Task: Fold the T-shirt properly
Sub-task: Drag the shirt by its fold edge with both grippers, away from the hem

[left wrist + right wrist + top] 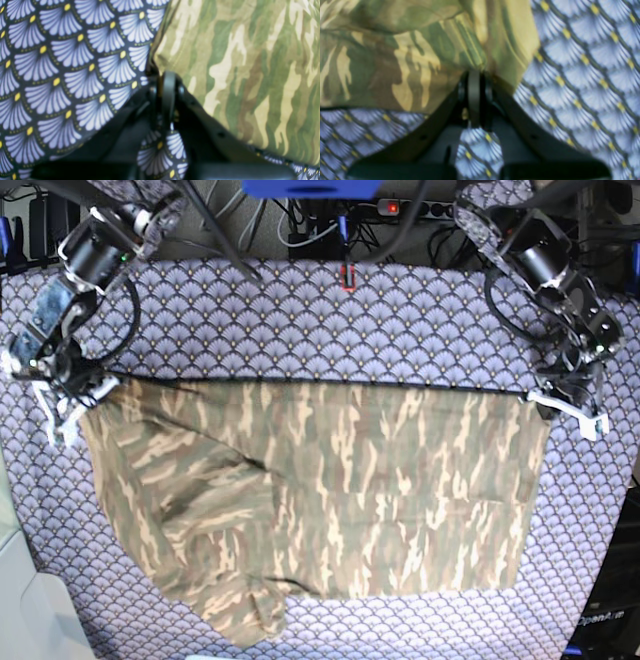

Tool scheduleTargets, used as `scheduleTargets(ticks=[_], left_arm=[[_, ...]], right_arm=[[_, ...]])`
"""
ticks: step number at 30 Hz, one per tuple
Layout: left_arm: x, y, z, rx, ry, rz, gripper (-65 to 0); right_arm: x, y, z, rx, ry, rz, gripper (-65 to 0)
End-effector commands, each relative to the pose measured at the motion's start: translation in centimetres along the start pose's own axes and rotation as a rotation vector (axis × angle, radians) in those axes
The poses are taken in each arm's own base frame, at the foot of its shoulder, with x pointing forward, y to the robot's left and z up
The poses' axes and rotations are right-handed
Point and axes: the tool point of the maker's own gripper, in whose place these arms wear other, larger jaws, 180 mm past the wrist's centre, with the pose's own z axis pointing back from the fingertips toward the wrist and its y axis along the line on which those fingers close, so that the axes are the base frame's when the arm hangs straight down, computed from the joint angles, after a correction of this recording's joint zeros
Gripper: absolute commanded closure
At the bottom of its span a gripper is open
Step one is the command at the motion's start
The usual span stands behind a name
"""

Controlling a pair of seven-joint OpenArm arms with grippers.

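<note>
The camouflage T-shirt lies spread over the tablecloth, its far edge pulled into a straight line between my two grippers. At that edge's right end, my left gripper is shut on the shirt's corner. The left wrist view shows the black jaws pressed together at the edge of the cloth. My right gripper holds the left end. In the right wrist view its jaws are shut on a bunched fold of the T-shirt. The near left part of the shirt is rumpled.
A purple scallop-patterned tablecloth covers the whole table. Cables and a power strip run along the far edge. A small red item lies at the back centre. A white surface sits at the near left corner.
</note>
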Motion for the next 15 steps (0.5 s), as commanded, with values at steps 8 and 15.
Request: scheduleTargets(ticks=[8,15], left_arm=[[-0.7,2.0,1.1,0.065,0.057,-0.048,0.0],[0.1,3.5,3.3,0.122,0.078,-0.101,0.0]], right_arm=[[-1.2,-1.7,1.9,-0.085,0.015,0.04,0.0],[-2.4,-1.6,1.9,-0.08,0.035,0.04,0.0]])
